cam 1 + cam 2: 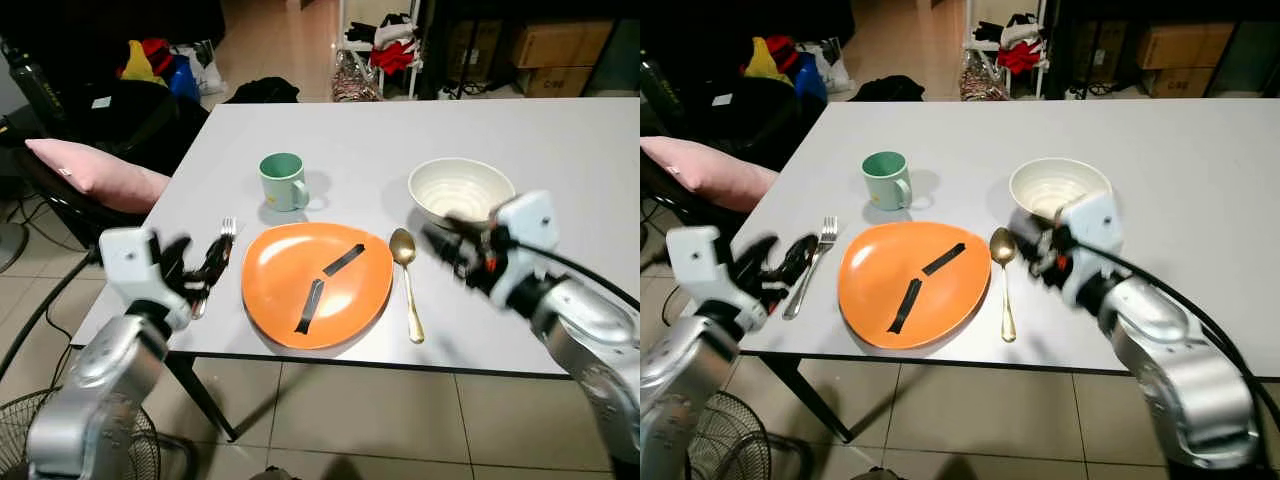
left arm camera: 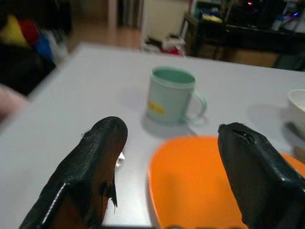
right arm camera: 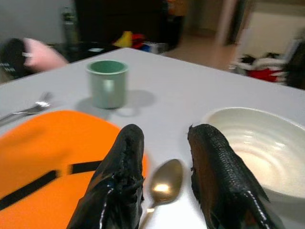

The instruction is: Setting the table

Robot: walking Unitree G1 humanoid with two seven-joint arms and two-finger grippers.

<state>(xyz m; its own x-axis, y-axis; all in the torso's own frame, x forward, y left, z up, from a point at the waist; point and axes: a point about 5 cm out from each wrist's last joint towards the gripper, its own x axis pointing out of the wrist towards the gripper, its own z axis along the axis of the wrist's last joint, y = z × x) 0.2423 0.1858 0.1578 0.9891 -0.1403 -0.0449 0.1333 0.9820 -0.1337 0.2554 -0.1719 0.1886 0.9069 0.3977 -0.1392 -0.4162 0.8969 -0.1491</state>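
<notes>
Grey surface (image 1: 560, 140), near edge running along the robot's side; far half past the dishes bare.
Orange plate (image 1: 300, 255) at centre, close to the near edge, two black tape strips (image 1: 327, 280) on it.
Fork (image 1: 224, 235) at the plate's 9 o'clock, long axis 6 to 12, tines toward 12; handle hidden behind the left gripper.
Gold spoon (image 1: 407, 272) at the plate's 3 o'clock, bowl end toward 12, handle toward the near edge.
Green mug (image 1: 283, 181) at the plate's 11 o'clock, handle toward 3; yellow mark on its side, unreadable.
White bowl (image 1: 460, 190) at the plate's 1 o'clock.
Left gripper (image 2: 171, 152) at the near left corner over the fork handle, fingers spread, holding nothing.
Right gripper (image 3: 164, 157) between spoon and bowl, above the surface, fingers parted and released.
Pink cushion (image 1: 95, 172) beyond the left edge.
</notes>
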